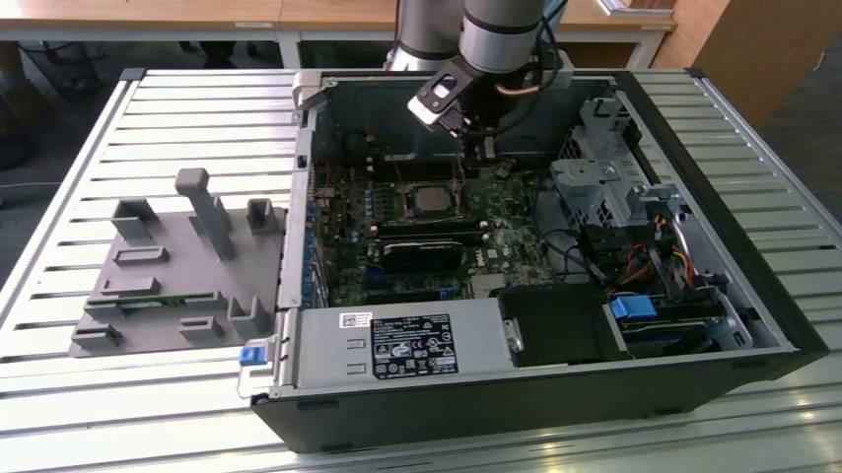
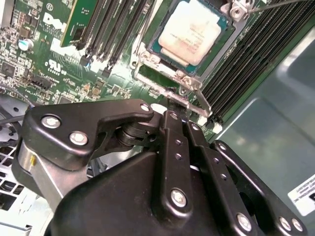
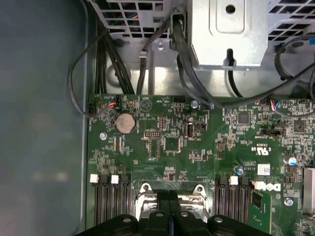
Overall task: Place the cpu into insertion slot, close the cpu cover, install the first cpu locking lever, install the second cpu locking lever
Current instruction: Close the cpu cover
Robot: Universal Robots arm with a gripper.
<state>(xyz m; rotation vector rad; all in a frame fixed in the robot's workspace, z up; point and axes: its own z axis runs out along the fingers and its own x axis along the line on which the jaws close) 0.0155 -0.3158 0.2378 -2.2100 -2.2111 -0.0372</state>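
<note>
1. Exterior view: my arm reaches into the open case (image 1: 526, 406) on the bench (image 1: 197, 108). The gripper (image 1: 475, 166) hangs just beside the slot (image 1: 409, 197), and the cpu (image 1: 431, 201) lies flat in it. A grey fixture (image 1: 172, 258) sits on the bench, off the case to the exterior view's left.
2. Second wrist view: I see the cpu's silver top uncovered; the cover (image 2: 167, 70) still stands raised on the side by the gripper. The fingers (image 2: 173, 135) are pressed together, with their tips touching the cover's near edge.
3. First wrist view: the fingers meet with no gap at the cover's edge, between two banks of memory slots (image 3: 109, 199). The green board (image 3: 172, 142) spreads beyond them.
</note>
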